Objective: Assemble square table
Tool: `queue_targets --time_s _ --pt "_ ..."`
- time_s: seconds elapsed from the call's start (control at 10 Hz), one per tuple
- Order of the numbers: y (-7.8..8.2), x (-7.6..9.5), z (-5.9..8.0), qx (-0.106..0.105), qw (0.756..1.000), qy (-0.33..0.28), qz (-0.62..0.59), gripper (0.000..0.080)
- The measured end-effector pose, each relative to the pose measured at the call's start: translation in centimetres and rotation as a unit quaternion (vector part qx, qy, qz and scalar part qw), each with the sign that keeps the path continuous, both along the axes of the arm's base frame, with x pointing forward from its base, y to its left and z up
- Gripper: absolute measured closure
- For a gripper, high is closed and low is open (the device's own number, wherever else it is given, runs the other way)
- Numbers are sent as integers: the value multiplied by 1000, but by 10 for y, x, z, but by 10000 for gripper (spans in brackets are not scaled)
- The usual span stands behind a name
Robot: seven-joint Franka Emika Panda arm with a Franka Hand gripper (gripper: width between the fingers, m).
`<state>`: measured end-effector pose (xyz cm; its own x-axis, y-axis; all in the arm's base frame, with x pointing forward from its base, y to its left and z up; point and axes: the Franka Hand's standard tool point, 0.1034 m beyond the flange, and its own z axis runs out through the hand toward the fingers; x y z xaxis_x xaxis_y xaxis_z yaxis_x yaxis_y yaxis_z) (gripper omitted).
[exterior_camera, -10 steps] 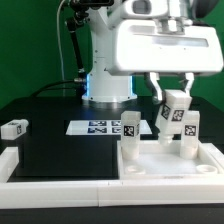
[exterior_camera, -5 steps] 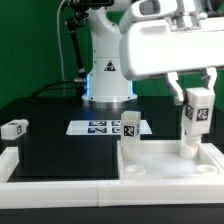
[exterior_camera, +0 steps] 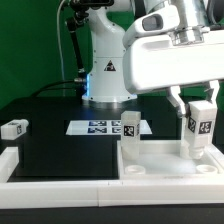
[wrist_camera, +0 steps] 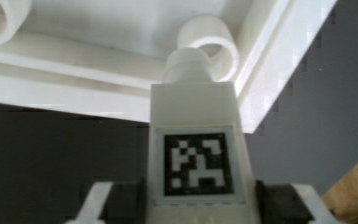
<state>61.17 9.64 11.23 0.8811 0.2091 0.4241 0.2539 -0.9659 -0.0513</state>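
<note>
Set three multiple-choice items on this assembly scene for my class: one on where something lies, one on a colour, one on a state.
1. Where is the loose leg?
A. on the tabletop
B. on the table, at the exterior view's left
C. in the gripper

2. What colour is the table's surface?
A. black
B. white
C. blue

3. What state is the gripper in?
A. open and empty
B. shut on an upright leg
C. shut on the tabletop's rim

Key:
1 B: it lies alone, apart from the tabletop.
2 A: the surface is dark around the white parts.
3 B: the wrist view shows the fingers flanking the tagged leg.
</note>
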Motion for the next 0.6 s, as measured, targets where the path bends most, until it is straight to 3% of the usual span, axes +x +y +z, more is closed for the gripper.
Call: queue_targets --time_s 0.2,0.6 --pt "5 -2 -12 2 1000 2 1 508" --pt "13 1 -15 4 1000 1 4 508"
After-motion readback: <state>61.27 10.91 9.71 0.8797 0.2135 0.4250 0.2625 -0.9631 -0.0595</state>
